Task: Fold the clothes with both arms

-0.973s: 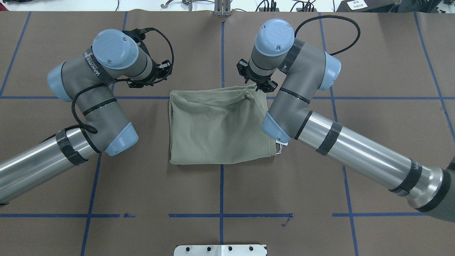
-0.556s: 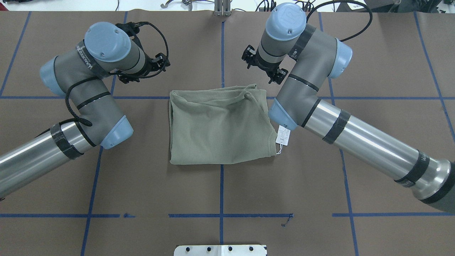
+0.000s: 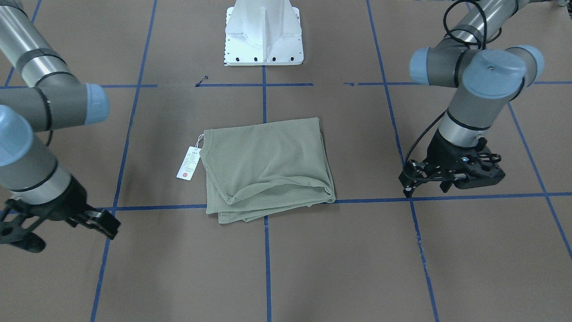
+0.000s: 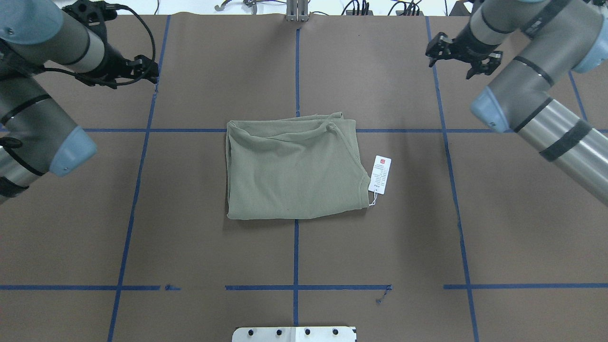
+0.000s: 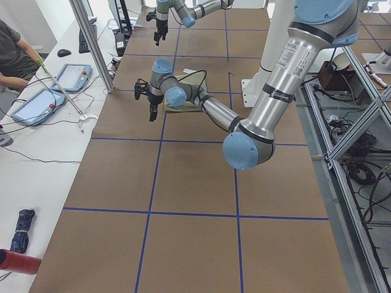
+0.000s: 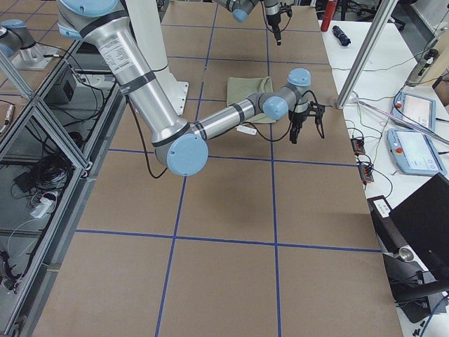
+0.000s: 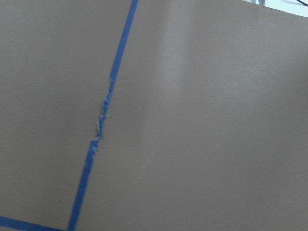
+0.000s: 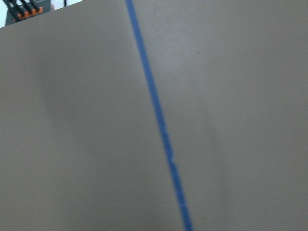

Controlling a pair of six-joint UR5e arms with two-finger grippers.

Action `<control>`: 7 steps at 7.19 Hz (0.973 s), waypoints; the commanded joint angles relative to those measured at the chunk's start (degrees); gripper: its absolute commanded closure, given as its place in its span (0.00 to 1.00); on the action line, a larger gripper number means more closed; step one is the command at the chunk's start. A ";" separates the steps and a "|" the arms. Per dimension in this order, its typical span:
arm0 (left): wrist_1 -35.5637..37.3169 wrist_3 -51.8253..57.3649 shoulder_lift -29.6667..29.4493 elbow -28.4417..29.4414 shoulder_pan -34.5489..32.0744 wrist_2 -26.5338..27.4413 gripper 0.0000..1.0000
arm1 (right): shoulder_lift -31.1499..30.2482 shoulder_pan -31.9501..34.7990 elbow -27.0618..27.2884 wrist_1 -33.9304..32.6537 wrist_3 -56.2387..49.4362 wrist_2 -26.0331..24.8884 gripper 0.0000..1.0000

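The pale sage-green shirt lies folded into a rough rectangle at the middle of the table, also in the front-facing view. Its white hang tag with a red mark lies flat on the table off its edge on my right arm's side. My left gripper hangs open and empty above the table, far to the left of the shirt. My right gripper is open and empty, far to the right of it. Both wrist views show mostly bare table and tape.
The brown table cover carries a grid of blue tape lines. The white pedestal base stands at the robot's side of the table. A side bench with tablets, a metal post and a seated operator lie past the far edge.
Both arms have swung outward, away from the shirt's far edge toward the table's sides. The right arm no longer covers the hang tag. The shirt has stayed in place.
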 commanded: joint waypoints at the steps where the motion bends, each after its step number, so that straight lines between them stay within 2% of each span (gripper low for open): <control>1: -0.39 17.88 7.66 -1.16 -10.22 -5.14 0.00 | -9.45 10.19 1.06 -0.18 -23.98 5.56 0.00; 2: 0.05 30.59 10.74 -1.16 -14.80 -6.03 0.00 | -13.32 14.41 1.58 -1.92 -35.49 8.03 0.00; 3: 0.05 40.55 14.26 -0.73 -18.41 -6.04 0.00 | -16.23 18.02 2.45 -6.55 -46.14 9.45 0.00; 4: 0.22 46.13 16.03 -0.55 -22.62 -6.65 0.00 | -19.30 22.41 3.94 -10.69 -56.16 9.98 0.00; 5: -0.47 46.45 19.70 -0.64 -24.32 -12.57 0.00 | -22.29 25.85 8.05 -16.99 -60.27 10.51 0.00; 6: -0.48 45.84 20.17 -1.77 -25.55 -19.68 0.00 | -27.28 25.88 13.31 -17.92 -59.78 13.56 0.00; 7: -0.48 46.01 20.44 -1.08 -25.83 -19.92 0.00 | -29.59 25.88 15.80 -17.76 -60.21 13.42 0.00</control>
